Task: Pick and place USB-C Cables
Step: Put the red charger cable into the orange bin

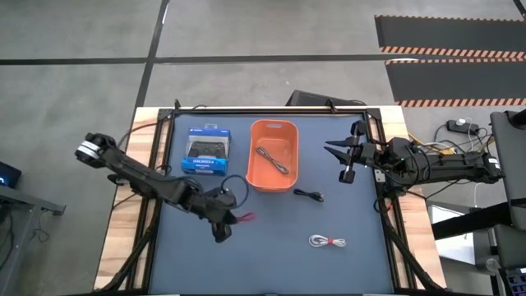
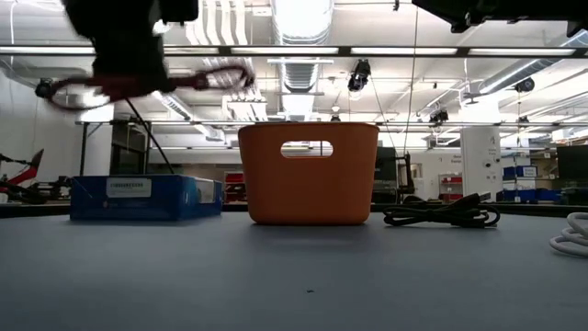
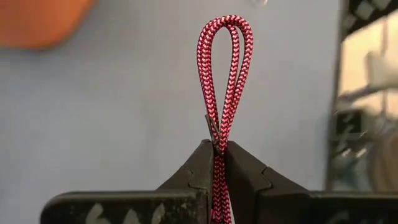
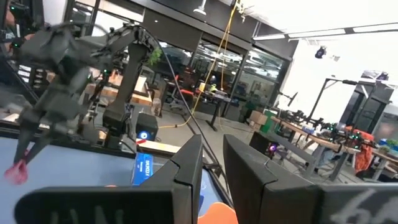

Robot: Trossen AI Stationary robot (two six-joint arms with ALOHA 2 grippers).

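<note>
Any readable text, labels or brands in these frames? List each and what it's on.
Nothing can be quoted with confidence.
Blue box: print across the top and under the controller picture, too small to read.
Same box, low view: white label on the side, blurred.
Same box, right wrist view: white lettering, unreadable.
Orange bin, red cable, black cable, white cable: no text visible.

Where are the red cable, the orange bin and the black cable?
red cable [image 3: 224, 68], left wrist view, braided loop.
orange bin [image 1: 251, 160], high view, left wall.
black cable [image 1: 309, 196], high view, coil middle.
</note>
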